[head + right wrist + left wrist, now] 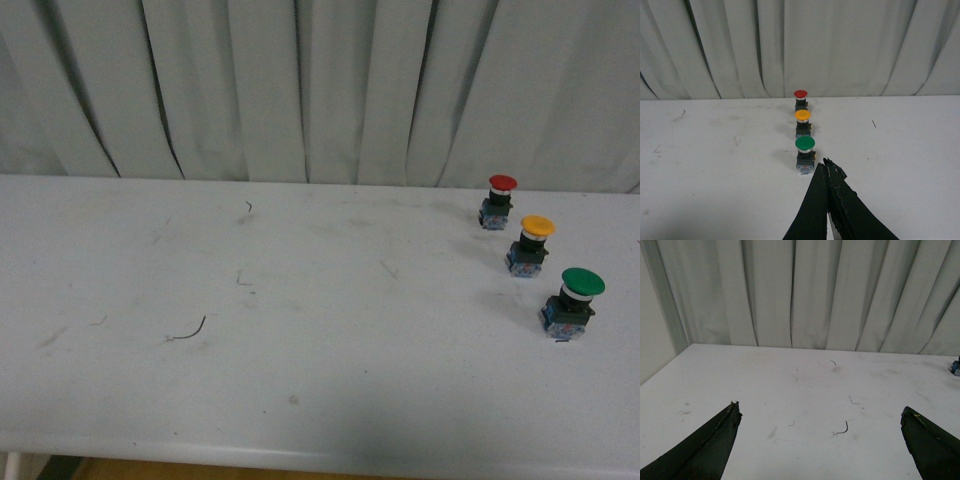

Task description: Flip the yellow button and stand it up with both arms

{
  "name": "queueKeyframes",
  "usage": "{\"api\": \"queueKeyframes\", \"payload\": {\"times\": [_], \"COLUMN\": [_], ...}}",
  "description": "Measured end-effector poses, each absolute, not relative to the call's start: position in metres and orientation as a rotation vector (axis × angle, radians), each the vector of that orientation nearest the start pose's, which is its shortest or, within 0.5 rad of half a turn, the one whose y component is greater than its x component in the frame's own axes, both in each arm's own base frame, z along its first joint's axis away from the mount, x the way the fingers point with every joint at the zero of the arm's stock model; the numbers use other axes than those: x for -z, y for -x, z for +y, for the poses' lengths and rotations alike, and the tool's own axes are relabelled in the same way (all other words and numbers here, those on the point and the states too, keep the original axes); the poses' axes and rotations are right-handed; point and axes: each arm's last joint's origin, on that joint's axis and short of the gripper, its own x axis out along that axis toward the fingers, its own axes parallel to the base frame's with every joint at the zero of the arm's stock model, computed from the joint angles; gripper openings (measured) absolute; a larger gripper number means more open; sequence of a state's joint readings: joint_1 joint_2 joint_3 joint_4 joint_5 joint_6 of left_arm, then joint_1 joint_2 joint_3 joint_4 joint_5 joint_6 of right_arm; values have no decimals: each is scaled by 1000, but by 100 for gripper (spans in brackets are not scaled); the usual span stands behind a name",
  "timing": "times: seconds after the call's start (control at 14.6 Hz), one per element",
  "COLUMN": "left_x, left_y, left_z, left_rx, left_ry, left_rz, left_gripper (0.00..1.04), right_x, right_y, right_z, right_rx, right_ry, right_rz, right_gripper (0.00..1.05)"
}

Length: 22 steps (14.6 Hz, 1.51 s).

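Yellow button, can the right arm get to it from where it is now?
Probably not directly: the green button stands between the shut right tool and the yellow button, so it would need to go over or around.

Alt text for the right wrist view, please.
Three push buttons stand upright in a row on a white table: red-capped button farthest, yellow button in the middle, green-capped button nearest the shut right gripper. Pale curtains hang behind.

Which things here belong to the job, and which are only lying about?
Job: yellow button, standing cap up; left gripper, open; right gripper, shut.

Lying about: red button, green button, thin wire scrap, on the table.
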State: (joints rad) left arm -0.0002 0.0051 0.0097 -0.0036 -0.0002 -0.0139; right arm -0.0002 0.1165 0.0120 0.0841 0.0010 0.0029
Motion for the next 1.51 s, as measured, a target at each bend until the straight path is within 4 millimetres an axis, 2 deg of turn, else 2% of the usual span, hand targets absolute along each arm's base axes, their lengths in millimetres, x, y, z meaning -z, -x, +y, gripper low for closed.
{"api": "queueKeyframes", "payload": {"times": [0.07, 0.34, 0.48, 0.89, 0.96, 1.51], "left_x": [-166, -166, -166, -166, -166, -166], "left_y": [-97, -97, -97, -97, -97, -97], "left_z": [0, 0, 0, 0, 0, 0], "left_rx": [-1, 0, 0, 0, 0, 0], "left_ry": [14, 14, 14, 14, 14, 14], "left_rz": [0, -1, -1, -1, -1, -1], "left_gripper": [98, 98, 98, 98, 98, 98], "right_x": [-166, -167, -167, -167, -167, -167], "right_y": [-98, -97, -97, -97, -97, -97], "right_z": [0, 0, 0, 0, 0, 0], "right_rx": [0, 0, 0, 0, 0, 0], "right_ry": [-3, -3, -2, -2, -2, -2], "right_rz": [9, -6, -6, -6, -6, -6], "right_gripper": [2, 2, 20, 97, 99, 98]}}
